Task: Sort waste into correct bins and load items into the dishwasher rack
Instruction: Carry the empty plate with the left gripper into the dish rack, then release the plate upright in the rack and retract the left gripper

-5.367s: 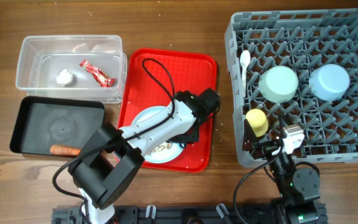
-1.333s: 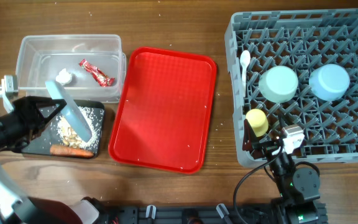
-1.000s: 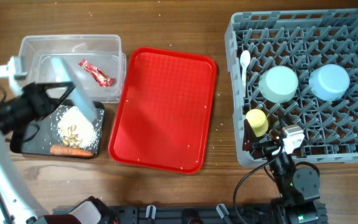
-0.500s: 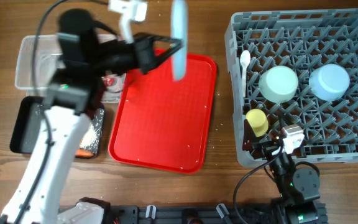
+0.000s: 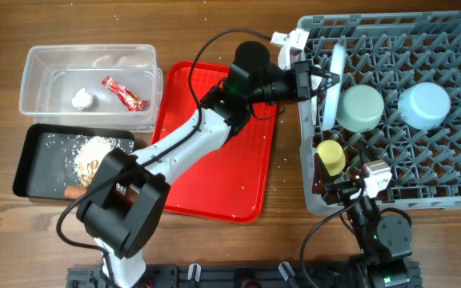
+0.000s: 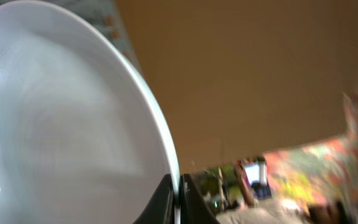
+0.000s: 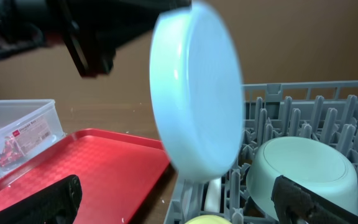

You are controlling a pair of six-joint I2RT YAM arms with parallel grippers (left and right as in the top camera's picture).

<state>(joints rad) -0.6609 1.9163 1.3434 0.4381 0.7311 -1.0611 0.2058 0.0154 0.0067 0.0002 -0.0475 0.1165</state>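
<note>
Left wrist view: the left gripper point(image 6: 178, 200) is pinching the thin rim of the pale blue plate point(image 6: 61, 124), jaws clamped, holding it on edge. The dishwasher rack point(image 5: 390, 22) is lying below the jaws and the mint green bowl point(image 5: 360, 106) just beyond them. The plate is looking stiff, light and slick, so I judge a rim pinch is suiting it but risking pivot; the right gripper point(image 7: 173, 202) is sitting with jaws apart.

- A flat red rectangular plastic serving tray point(image 5: 246, 176) lies mid-table before me.
- A brown wooden table point(image 5: 94, 24) spreads beneath it on every side.
</note>
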